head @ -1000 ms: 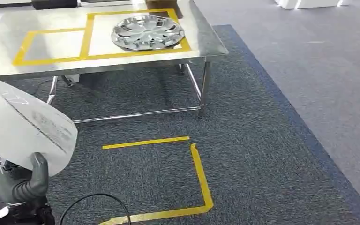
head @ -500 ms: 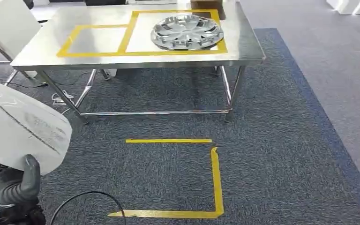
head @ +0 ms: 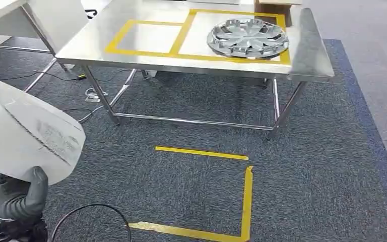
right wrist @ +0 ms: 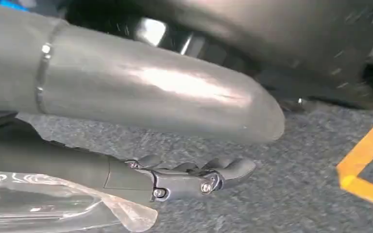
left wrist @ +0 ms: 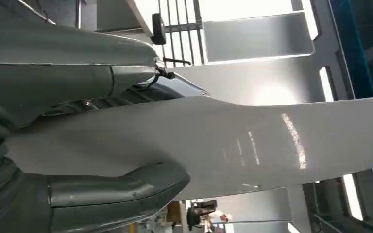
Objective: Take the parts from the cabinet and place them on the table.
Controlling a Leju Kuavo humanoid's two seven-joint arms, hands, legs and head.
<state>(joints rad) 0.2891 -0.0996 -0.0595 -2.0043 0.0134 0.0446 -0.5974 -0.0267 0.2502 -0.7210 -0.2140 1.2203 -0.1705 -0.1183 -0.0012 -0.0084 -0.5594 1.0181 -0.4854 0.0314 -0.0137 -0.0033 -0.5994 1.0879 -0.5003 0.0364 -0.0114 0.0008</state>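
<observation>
The white part (head: pixel 25 133) is a large curved panel with a grey smudged patch on it, and it is low at the left side of the head view, above the carpet, well apart from the desk (head: pixel 131 55). The left hand (head: pixel 15 196) holds it from below: the thumb presses on the near face, and the fingers (left wrist: pixel 121 187) wrap under its edge (the left wrist view shows this close). On the steel desk, yellow tape (head: pixel 181 35) marks two boxes, and a silver hubcap (head: pixel 247 38) lies in the right box. More yellow tape (head: pixel 244 201) makes a corner on the grey carpet (head: pixel 322 166) in front of the desk. The right hand (right wrist: pixel 189 179) hangs above the carpet, its fingers stretched out and apart, holding nothing.
</observation>
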